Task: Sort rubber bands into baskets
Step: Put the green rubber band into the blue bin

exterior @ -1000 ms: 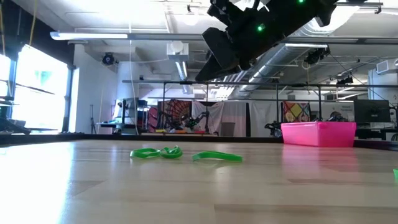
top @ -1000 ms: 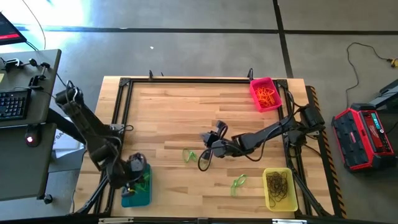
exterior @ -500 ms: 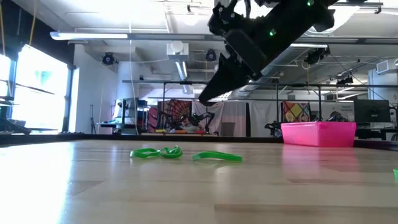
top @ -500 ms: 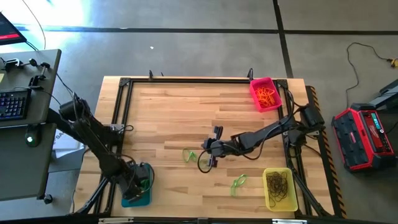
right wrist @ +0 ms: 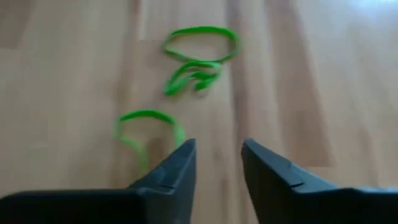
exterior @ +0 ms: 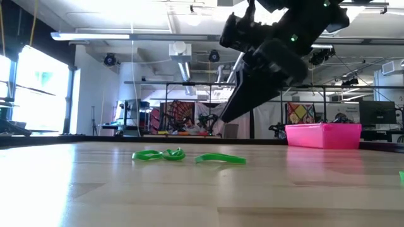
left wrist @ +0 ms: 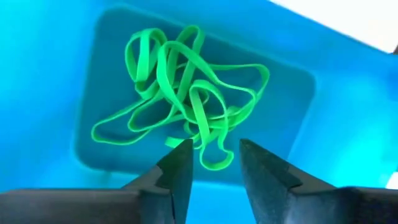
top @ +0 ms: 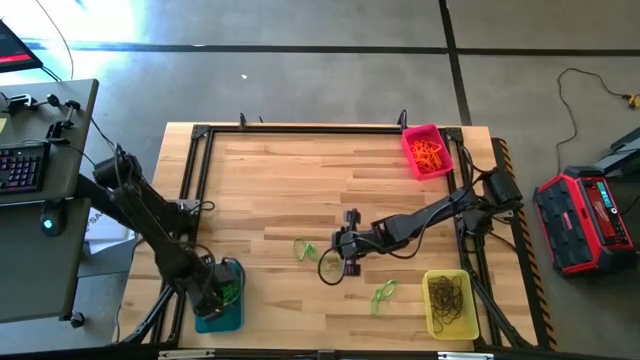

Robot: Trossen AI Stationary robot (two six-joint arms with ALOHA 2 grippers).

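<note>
The left tool (left wrist: 211, 163) hangs right over the teal basket (top: 222, 308) at the near left corner of the worktop (top: 270, 180). A pile of green rubber bands (left wrist: 183, 99) lies in that basket, just under the tool. Its two fingers (left wrist: 177, 171) are a little apart and hold nothing.

The right tool (right wrist: 217, 158) is over the middle of the worktop. Three loose green bands (right wrist: 199, 56) lie on the wood just in front of it. Its fingers are a little apart too, and empty.

One more green band (top: 384, 294) lies nearer, beside the yellow basket (top: 451, 303) with dark bands. The pink basket (top: 427, 151) with orange bands is at the far right corner. There is lots of bare wood around the right tool.
</note>
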